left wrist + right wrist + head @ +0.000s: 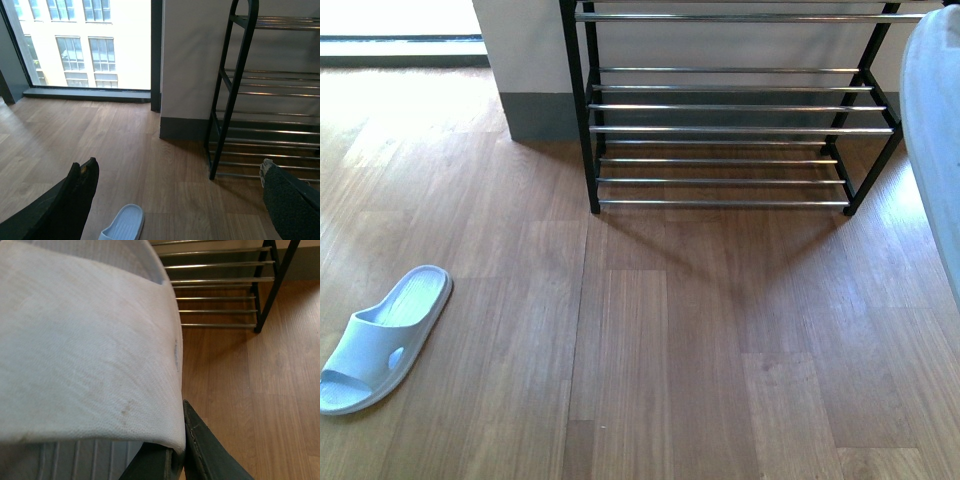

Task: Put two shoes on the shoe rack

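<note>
Floor slide (382,340): far L on wood floor (670,380), sole down, toe end nearer robot, well apart from rack.
L gripper (177,170): spread wide, nothing in it. Floor slide shows low betw. its fingers (75,200), untouched.
Rack (720,110): centre-back against wall (530,50). Chrome bars, every tier in view bare.
Held slide (935,150): R edge of front view, up off floor, near rack's R end.
R gripper (180,450): clamped on edge of held slide's strap (85,350).
Handling: prob. light, rubbery, some flex. Strap is the obvious grip pt, thin enough to pinch; sole looks too broad. Smooth rubber may slip or swing in jaws. Bars have gaps, so lay it across two or more.
Hidden: held slide mostly cropped in front view and fills R wrist view, so heel/toe direction unclear. Rack top cut off. Grip depth on strap hard to judge.
</note>
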Robot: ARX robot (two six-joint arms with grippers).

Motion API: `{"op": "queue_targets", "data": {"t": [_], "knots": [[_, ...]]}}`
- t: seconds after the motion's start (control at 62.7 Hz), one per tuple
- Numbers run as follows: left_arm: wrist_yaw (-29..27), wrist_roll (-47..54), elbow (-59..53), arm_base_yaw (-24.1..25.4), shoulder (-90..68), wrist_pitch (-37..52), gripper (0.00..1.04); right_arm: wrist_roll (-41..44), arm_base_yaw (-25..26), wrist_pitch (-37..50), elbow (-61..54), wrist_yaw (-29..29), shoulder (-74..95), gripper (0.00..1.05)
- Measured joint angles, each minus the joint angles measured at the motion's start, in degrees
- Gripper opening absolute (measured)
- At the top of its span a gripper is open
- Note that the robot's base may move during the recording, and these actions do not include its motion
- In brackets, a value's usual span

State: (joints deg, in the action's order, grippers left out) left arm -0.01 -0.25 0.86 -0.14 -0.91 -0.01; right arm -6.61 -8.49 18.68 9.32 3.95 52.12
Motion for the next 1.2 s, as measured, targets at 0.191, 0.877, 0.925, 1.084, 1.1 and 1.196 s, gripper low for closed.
{"op": "queue_targets", "data": {"t": [0.191,0.877,0.925,1.084,1.1,1.196], "knots": [[0.0,0.0,0.0,0.0,0.0,0.0,0.95,0.0,0.0,0.0,0.0,0.0,-0.1,0.02],[-13.9,-2.9,9.5,5.5,-35.2,8.5,0.95,-0.1,0.0,0.0,0.0,0.1,0.0,0.02],[-11.5,0.6,11.5,6.2,-42.8,13.0,0.95,-0.1,0.0,0.0,0.0,0.1,0.0,0.02],[-7.2,16.6,20.3,6.7,-68.3,20.5,0.95,-0.1,0.0,0.0,0.0,0.1,0.0,0.02],[-7.1,18.9,21.7,6.7,-72.0,20.4,0.95,-0.1,0.0,0.0,0.0,0.1,0.0,0.02],[-6.7,26.3,28.2,6.5,-86.8,19.4,0.95,-0.1,0.0,0.0,0.0,0.1,0.0,0.02]]}}
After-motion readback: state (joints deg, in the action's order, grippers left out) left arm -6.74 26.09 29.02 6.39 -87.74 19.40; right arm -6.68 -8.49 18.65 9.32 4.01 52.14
